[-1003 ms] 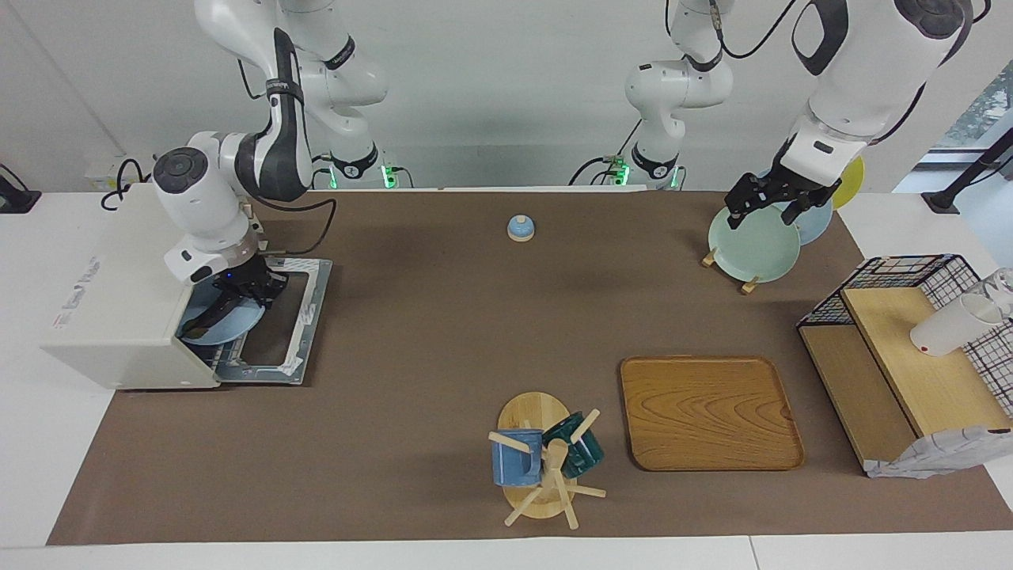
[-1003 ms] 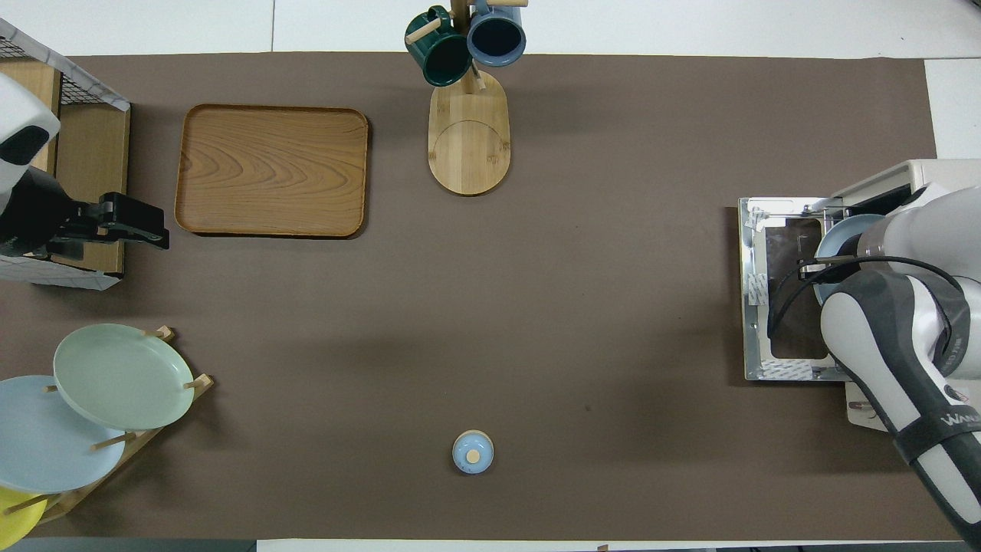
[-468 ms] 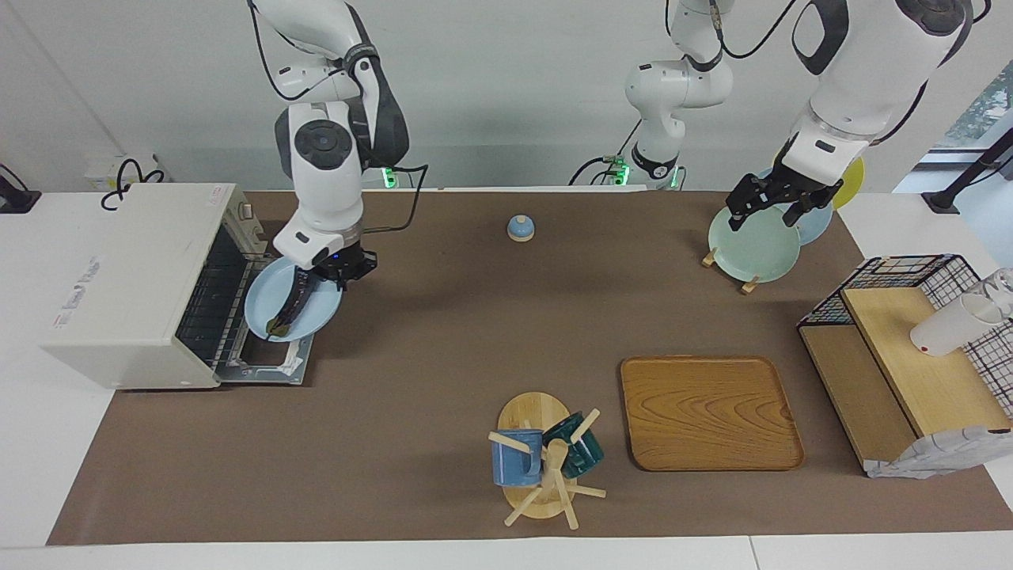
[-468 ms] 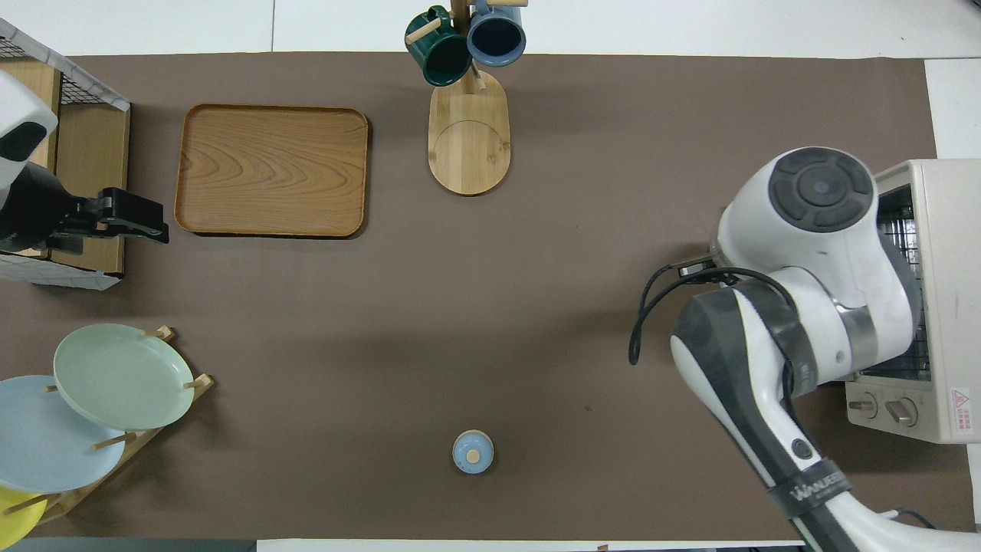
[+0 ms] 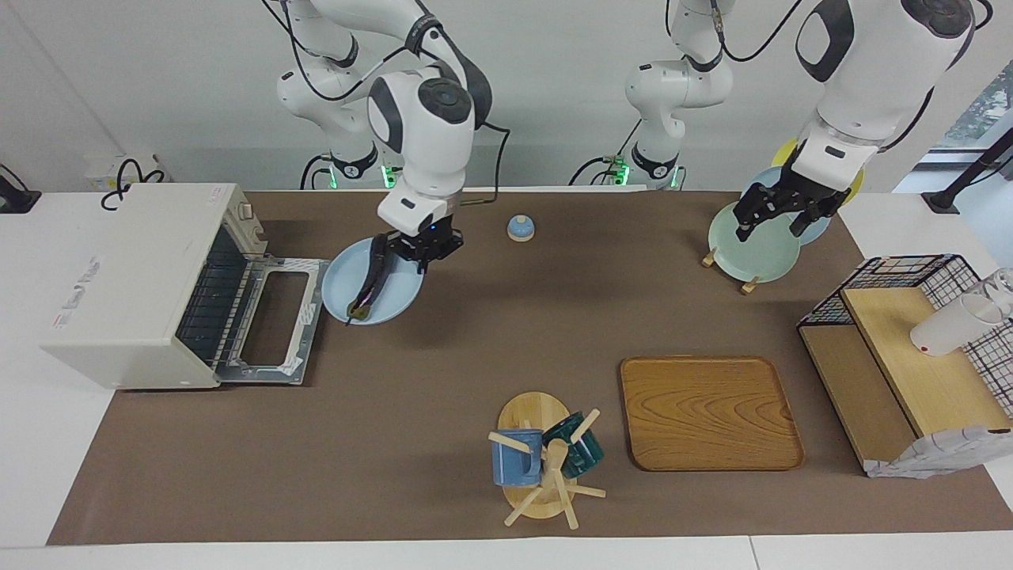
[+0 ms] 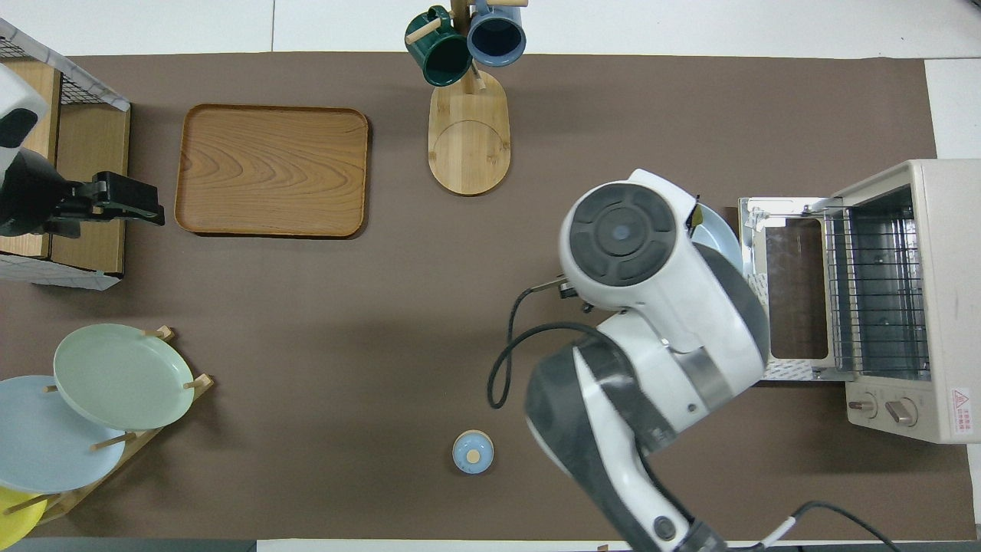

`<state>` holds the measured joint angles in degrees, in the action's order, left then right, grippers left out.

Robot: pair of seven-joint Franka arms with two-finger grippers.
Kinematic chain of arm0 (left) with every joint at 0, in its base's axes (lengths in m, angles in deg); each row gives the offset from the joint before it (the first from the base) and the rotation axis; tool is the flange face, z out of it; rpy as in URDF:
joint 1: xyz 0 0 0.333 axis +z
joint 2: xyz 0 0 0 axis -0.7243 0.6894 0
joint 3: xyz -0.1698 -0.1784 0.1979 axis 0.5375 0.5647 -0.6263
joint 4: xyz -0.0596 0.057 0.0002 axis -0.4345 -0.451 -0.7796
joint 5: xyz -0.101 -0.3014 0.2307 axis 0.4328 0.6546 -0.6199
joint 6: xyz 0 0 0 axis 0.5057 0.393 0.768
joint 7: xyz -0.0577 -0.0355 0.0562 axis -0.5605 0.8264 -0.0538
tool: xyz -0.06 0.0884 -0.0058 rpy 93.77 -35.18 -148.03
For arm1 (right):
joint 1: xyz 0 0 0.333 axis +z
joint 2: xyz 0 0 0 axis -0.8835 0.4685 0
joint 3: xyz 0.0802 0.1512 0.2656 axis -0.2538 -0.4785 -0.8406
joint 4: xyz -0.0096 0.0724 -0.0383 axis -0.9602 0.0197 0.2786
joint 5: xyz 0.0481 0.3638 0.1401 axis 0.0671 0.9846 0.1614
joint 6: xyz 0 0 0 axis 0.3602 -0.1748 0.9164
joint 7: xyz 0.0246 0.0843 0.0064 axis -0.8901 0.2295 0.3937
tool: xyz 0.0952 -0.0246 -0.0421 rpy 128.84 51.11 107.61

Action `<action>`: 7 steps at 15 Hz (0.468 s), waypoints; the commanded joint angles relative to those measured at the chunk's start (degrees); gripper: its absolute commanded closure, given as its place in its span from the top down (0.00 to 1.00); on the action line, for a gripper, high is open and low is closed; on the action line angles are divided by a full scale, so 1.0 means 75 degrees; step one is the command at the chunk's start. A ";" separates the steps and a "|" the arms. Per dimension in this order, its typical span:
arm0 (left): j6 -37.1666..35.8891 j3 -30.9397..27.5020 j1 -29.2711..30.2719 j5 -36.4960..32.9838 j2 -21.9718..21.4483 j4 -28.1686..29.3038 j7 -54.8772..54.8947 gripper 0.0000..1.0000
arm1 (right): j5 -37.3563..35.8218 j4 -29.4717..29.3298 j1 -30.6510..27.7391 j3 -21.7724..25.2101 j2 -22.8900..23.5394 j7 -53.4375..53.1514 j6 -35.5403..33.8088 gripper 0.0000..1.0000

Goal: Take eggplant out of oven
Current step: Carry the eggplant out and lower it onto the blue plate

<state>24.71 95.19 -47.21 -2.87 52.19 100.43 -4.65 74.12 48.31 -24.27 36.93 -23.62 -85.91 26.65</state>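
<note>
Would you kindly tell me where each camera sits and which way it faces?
Facing view: high across the table, looking at both robots; right gripper carries a blue plate with the eggplant; left gripper near the plate rack.
Overhead view: above the robots' end, looking down; the right arm hides its gripper.
Shared: oven, wooden tray.

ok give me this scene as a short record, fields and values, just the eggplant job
eggplant: lies on the blue plate
blue plate: gripped at its rim by the right gripper, clear of the oven
oven: door down, rack bare
left gripper: open, waits near the plate rack
</note>
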 commanded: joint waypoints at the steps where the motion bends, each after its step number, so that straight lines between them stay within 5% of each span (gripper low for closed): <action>1: 0.0517 0.0077 0.0224 0.0039 0.0199 0.0040 0.0057 1.00 | 0.0062 -0.2131 0.0736 -0.0023 0.1677 -0.0765 -0.0854 0.00; 3: 0.0787 0.0077 0.0236 0.0027 0.0537 -0.0042 0.0057 1.00 | 0.0307 -0.3037 0.1077 -0.0186 0.2558 -0.1364 -0.0893 0.00; 7: 0.1057 0.0065 0.0481 0.0015 0.1135 -0.0252 0.0513 1.00 | 0.0601 -0.2634 0.1230 -0.0550 0.2949 -0.1542 0.0792 0.00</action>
<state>32.01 95.16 -45.57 -2.88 58.16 100.34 -3.59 76.87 28.86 -14.51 33.71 -3.13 -97.00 28.76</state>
